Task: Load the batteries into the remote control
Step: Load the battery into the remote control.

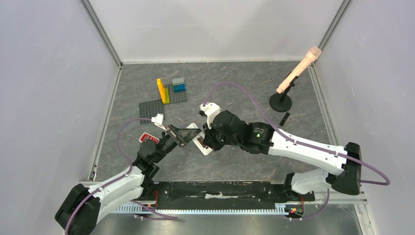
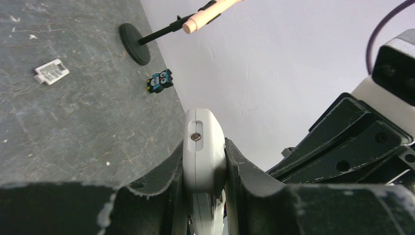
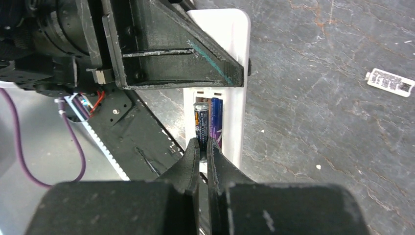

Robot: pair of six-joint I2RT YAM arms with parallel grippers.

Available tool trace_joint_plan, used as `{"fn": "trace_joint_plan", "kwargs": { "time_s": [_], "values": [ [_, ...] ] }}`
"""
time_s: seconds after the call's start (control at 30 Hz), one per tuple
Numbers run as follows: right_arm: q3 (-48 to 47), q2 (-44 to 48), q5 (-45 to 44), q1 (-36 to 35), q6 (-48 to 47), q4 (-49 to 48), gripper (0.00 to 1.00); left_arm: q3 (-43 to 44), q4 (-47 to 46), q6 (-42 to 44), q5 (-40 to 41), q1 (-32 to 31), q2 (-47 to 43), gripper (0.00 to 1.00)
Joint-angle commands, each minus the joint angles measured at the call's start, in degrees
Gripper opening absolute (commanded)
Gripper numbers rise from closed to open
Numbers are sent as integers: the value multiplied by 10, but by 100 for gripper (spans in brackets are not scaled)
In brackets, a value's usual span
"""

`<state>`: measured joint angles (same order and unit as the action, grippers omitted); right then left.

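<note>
My left gripper (image 2: 204,155) is shut on the white remote control (image 2: 203,147), gripping its sides and holding it on edge above the table. In the right wrist view the remote control (image 3: 234,54) shows its open battery bay. A purple-blue battery (image 3: 216,120) lies in the bay, and a dark battery (image 3: 200,120) lies beside it. My right gripper (image 3: 203,147) is shut on the dark battery's near end. From above, the two grippers meet mid-table, the left gripper (image 1: 182,135) and the right gripper (image 1: 207,139) at the remote control (image 1: 204,147). No other batteries are in view.
A small white ribbed plate (image 3: 390,82) lies flat on the grey table. An owl-shaped figure (image 2: 160,81) sits near a microphone stand's round base (image 1: 280,102). A grey brick baseplate (image 1: 151,108) with coloured bricks (image 1: 162,91) stands at the back left. A red item (image 1: 148,138) lies beside the left arm.
</note>
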<state>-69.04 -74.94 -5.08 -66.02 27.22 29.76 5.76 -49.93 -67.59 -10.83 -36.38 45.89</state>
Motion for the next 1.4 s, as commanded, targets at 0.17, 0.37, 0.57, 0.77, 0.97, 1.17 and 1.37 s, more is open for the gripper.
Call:
{"fn": "trace_joint_plan", "kwargs": {
  "time_s": [0.17, 0.37, 0.57, 0.77, 0.97, 1.17, 1.37],
  "values": [
    [-66, -53, -51, -25, -5, 65, 0, -26, -37, 2, 37, 1, -38, 2],
    [-78, -77, -59, -38, -9, 80, 0, -33, -44, 12, 40, 1, -40, 2],
    [-90, -95, -64, -39, -12, 88, 4, -38, -54, 11, 40, 1, -36, 2],
    [-99, -109, -67, -40, -15, 94, 7, -40, -58, 8, 38, 0, -37, 2],
    [-104, -104, -80, -40, -11, 92, 20, -45, -58, -1, 49, 1, -44, 2],
    [-98, -83, -83, -39, 2, 78, 28, -48, -53, -9, 56, 1, -51, 2],
    [-97, -56, -99, -39, 14, 73, 42, -50, -52, -19, 65, 1, -56, 2]
  ]
}}
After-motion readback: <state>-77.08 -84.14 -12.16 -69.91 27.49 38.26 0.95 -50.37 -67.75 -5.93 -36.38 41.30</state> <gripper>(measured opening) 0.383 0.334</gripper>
